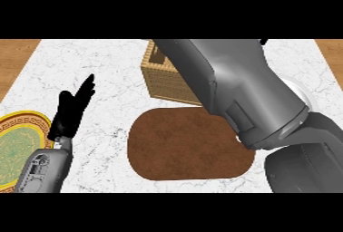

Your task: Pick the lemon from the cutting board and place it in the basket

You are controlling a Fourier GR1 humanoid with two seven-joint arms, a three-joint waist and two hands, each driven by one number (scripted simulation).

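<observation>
The brown cutting board [181, 147] lies in the middle of the white marble counter with nothing showing on it. No lemon is visible anywhere. The woven basket [163, 79] stands just beyond the board, and my grey right forearm [234, 86] covers its right part. That arm runs from the lower right up to the view's top edge. Only a small black sliver of my right hand [264, 41] shows there, and what it holds is hidden. My left hand [70, 108] rests open at the left with its fingers pointing up, well apart from board and basket.
A green plate with a gold patterned rim [15, 152] sits at the left edge beside my left forearm. The white counter [100, 63] ends in wooden strips at the far left and far right corners.
</observation>
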